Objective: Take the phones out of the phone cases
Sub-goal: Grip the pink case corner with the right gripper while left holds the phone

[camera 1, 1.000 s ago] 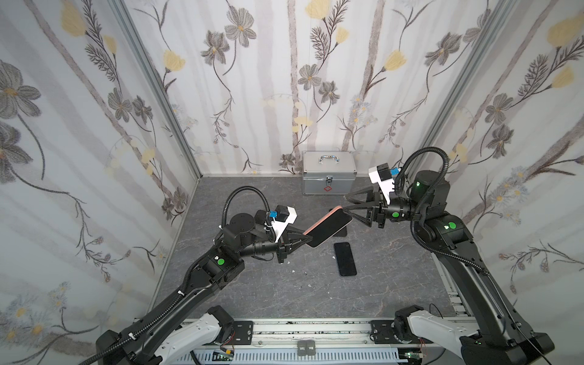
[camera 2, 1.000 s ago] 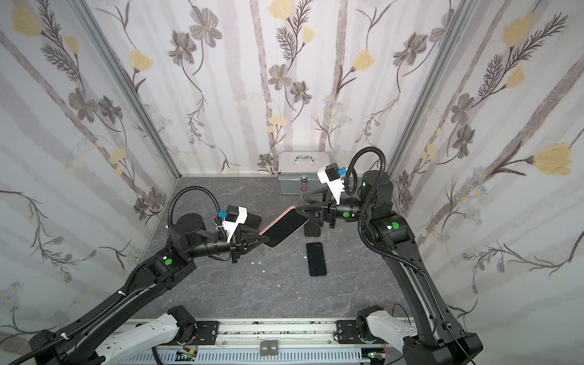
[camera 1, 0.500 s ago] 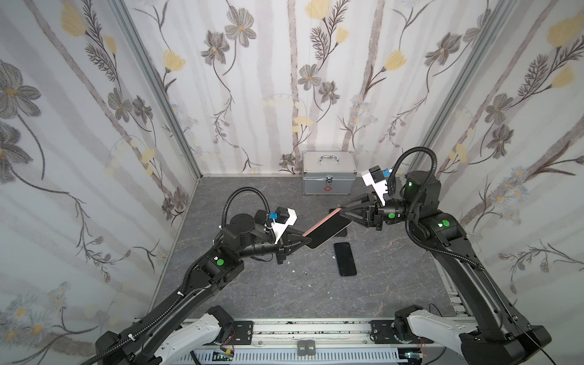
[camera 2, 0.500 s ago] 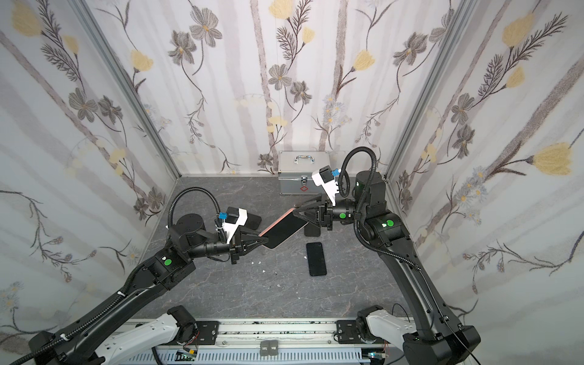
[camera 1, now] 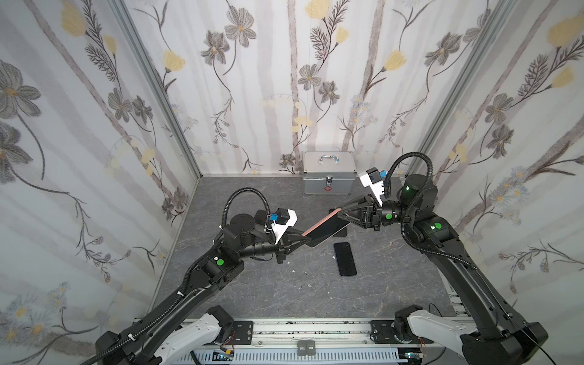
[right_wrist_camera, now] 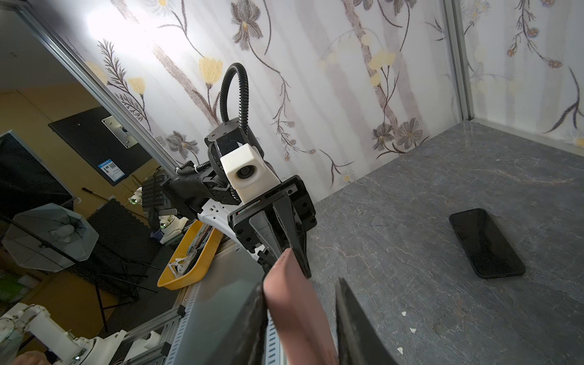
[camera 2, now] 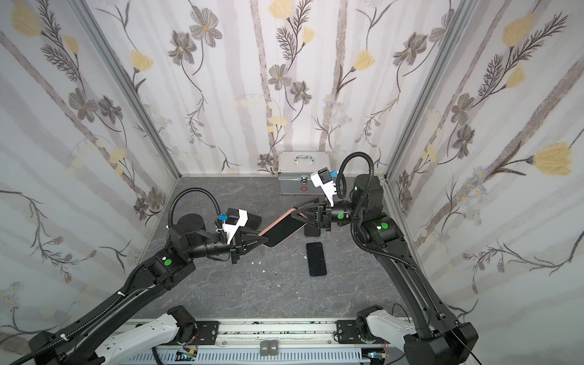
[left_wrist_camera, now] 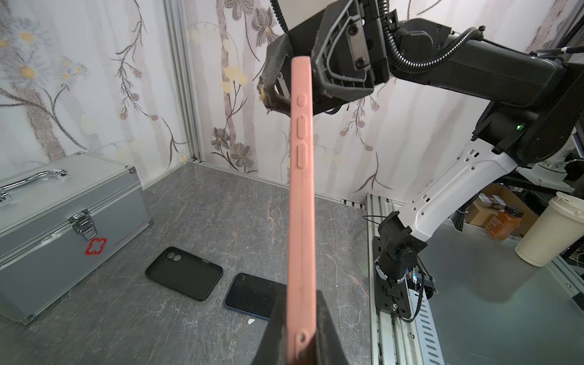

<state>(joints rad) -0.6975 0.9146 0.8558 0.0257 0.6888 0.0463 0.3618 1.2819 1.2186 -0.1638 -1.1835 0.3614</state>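
The pink phone case [camera 1: 319,222] [camera 2: 277,225] hangs tilted in the air over the table's middle, with the phone's dark face [camera 1: 328,230] showing in it. My left gripper [camera 1: 305,237] [left_wrist_camera: 299,294] is shut on the case's lower end, its fingers flat on both faces. My right gripper [camera 1: 337,213] [right_wrist_camera: 300,282] is closed around the upper end. In the right wrist view the case [right_wrist_camera: 294,303] lies slantwise between the fingers, against one fingertip [right_wrist_camera: 259,294], with a narrow gap at the other tip. The left wrist view shows the case [left_wrist_camera: 301,189] edge-on with its side buttons.
A bare black phone [camera 1: 345,259] [left_wrist_camera: 252,295] lies flat on the grey table just in front of the held case. An empty black case [left_wrist_camera: 184,273] lies near it. A silver metal box [camera 1: 328,172] stands at the back wall. Another dark phone [camera 2: 252,221] lies behind the left wrist.
My right gripper moved left onto the pink case's upper end and narrowed its jaws around it. The left gripper kept its hold and stayed in place.
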